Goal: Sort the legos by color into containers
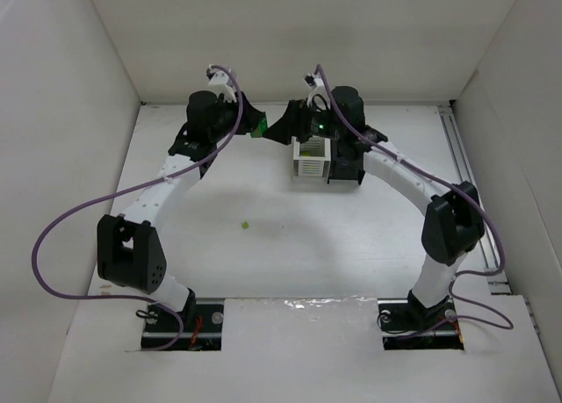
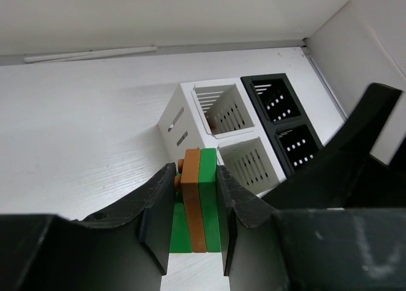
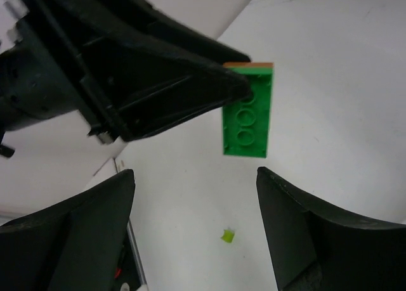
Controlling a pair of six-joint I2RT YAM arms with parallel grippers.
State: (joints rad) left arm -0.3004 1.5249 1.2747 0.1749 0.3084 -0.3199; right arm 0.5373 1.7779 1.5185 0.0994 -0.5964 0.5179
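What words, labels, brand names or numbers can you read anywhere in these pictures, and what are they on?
No text can be read.
The green and orange-brown lego stack shows no lettering.
The white and black bins are unmarked.
A small reddish spot at the left arm's base is too small to read.

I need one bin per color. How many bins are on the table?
4, joined in a square block. In the left wrist view: far white bin, near white bin, far black bin, near black bin, the black pair to the right. No others visible.
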